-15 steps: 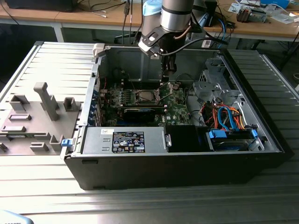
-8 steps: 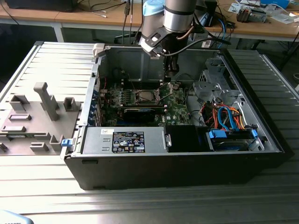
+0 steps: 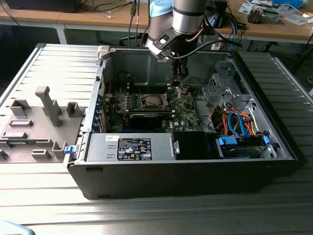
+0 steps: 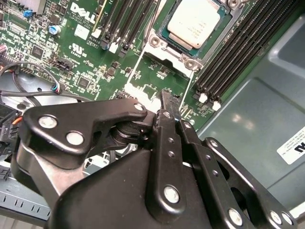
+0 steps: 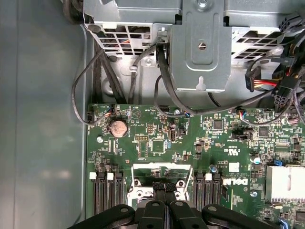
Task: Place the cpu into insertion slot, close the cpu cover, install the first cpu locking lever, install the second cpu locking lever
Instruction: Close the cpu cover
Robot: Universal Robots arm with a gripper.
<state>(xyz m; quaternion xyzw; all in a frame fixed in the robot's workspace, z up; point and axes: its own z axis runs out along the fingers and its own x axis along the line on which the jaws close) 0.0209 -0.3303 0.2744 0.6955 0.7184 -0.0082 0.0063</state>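
I'm watching through the exterior view. A grey metal counter point(image 3: 54, 61) with ribbed slats spans the scene, reaching both side edges of the view. A bright band of glare point(image 3: 146, 215) lies across its left slats, while the right slats look duller and evenly lit. Behind the counter stand two wooden desks. The left desk point(image 3: 93, 19), on the exterior view's left, has a white leg point(image 3: 61, 34) and loose cables point(image 3: 110, 7) on top. The right desk point(image 3: 288, 30) carries small clutter point(image 3: 266, 12). The space under the left desk is dark.
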